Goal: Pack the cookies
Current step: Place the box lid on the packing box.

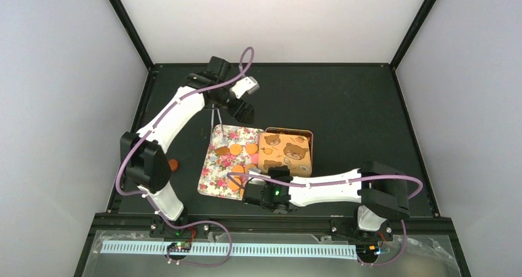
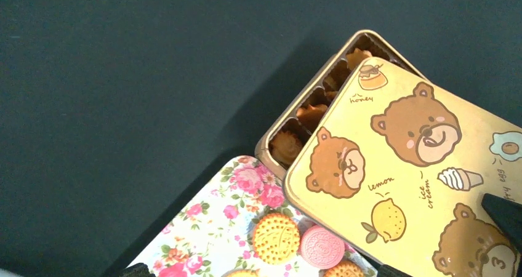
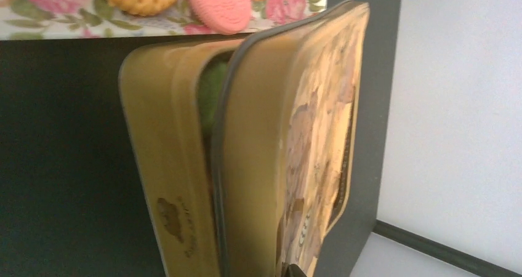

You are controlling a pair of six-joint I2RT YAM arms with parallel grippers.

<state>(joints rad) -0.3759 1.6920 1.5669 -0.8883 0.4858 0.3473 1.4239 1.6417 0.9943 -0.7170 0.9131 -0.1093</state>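
Round orange cookies (image 1: 236, 149) and a pink one (image 2: 322, 246) lie on a floral tray (image 1: 215, 181). To its right stands a brown tin (image 2: 308, 92) with a yellow bear lid (image 1: 284, 152) lying askew on it. A strip of compartments along the far side is uncovered, with brown cookies (image 2: 286, 144) in them. In the right wrist view a green cookie (image 3: 212, 92) shows in the gap under the lid (image 3: 265, 154). My left gripper (image 1: 245, 111) hovers open over the tray's far end. My right gripper (image 1: 277, 173) is at the tin's near edge, one dark fingertip (image 3: 295, 271) against the lid; its jaw gap is hidden.
One orange cookie (image 1: 174, 164) lies alone on the black table beside the left arm's elbow joint. The black table (image 1: 357, 111) stretches behind and to the right of the tin. White walls close the cell on three sides.
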